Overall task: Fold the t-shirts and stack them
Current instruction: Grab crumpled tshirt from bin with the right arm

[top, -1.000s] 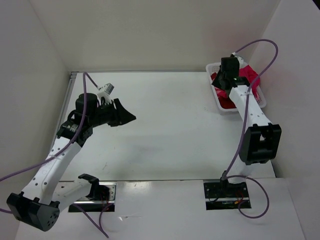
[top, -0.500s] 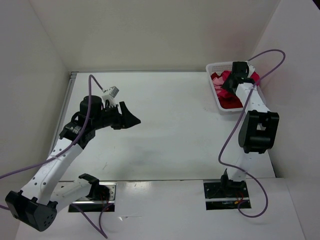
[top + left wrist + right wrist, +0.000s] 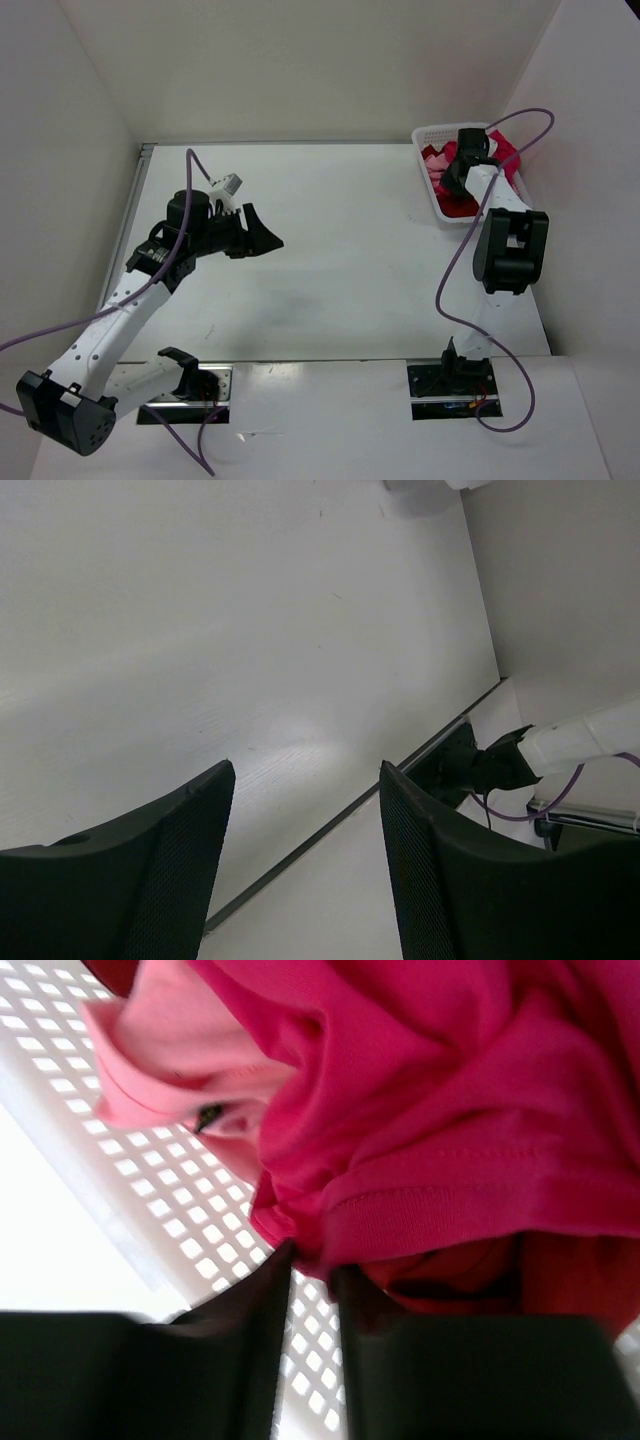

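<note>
The three t-shirts lie bunched in the white perforated basket (image 3: 437,215) at the far right. In the right wrist view the bright magenta one (image 3: 450,1080) is on top, the light pink one (image 3: 170,1060) to its left and the dark red one (image 3: 560,1270) under it. My right gripper (image 3: 315,1265) is down in the basket (image 3: 180,1200), with its jaws closed on a fold at the magenta shirt's hem. From above it (image 3: 452,182) sits among the cloth (image 3: 505,150). My left gripper (image 3: 262,232) hangs open and empty above the table's left half (image 3: 305,770).
The white table (image 3: 340,260) is walled on the left, back and right. The basket stands against the right wall. A purple cable (image 3: 520,120) loops above the right arm. The right arm's base (image 3: 480,765) and the table's front seam show in the left wrist view.
My right arm has folded toward the basket and its gripper has dropped into the shirts. My left gripper has drifted slightly right, still open.
</note>
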Motion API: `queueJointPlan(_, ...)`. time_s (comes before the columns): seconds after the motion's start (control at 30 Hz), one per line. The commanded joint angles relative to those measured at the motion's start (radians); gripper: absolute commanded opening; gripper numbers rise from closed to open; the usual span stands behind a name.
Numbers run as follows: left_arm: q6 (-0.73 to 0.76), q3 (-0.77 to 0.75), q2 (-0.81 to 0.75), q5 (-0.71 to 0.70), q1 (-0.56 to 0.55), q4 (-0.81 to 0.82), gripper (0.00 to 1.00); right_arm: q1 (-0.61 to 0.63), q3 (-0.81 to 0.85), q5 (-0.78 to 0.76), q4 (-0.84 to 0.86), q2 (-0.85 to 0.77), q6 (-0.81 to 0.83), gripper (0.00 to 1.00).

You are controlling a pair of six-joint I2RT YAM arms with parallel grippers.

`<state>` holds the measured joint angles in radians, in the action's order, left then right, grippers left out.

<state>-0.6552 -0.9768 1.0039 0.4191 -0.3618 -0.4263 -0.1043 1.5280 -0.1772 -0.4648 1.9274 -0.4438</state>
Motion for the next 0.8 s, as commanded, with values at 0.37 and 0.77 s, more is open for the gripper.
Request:
queueJointPlan(0.37, 0.002, -0.097, 0.058, -0.009, -0.005, 0.058, 0.67, -0.015, 0.286, 0.137, 0.035, -0.453, -0.088, 0.00)
queueJointPlan(0.77, -0.087, -0.236, 0.117, -0.081, 0.084, 0.029, 0.74, 0.207, 0.815, 0.853, 0.296, -0.525, -0.401, 0.00)
